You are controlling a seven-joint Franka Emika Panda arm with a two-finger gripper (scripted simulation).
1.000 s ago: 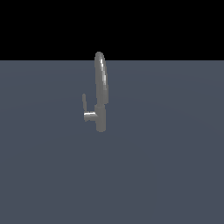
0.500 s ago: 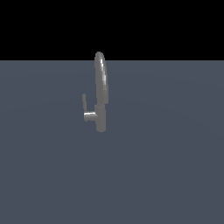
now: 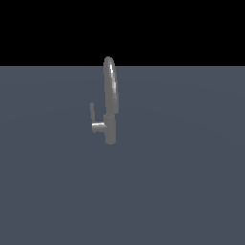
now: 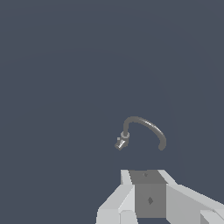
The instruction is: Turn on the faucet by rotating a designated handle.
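Wrist view: gripper (image 4: 148,194) body nearest the camera, fingertips in frame at the bottom, jaws closed together; well beyond it, faucet (image 4: 142,131) on the grey floor (image 4: 65,87), nothing touching it. Exterior view: faucet (image 3: 110,103) upright mid-scene; handle (image 3: 92,113) upright, on the side cylinder at the exterior view's left; arm not visible there.

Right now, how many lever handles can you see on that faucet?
1. The handle stands upright at the end of the side cylinder, on the exterior view's left of the faucet. The body could hide another on its far side.
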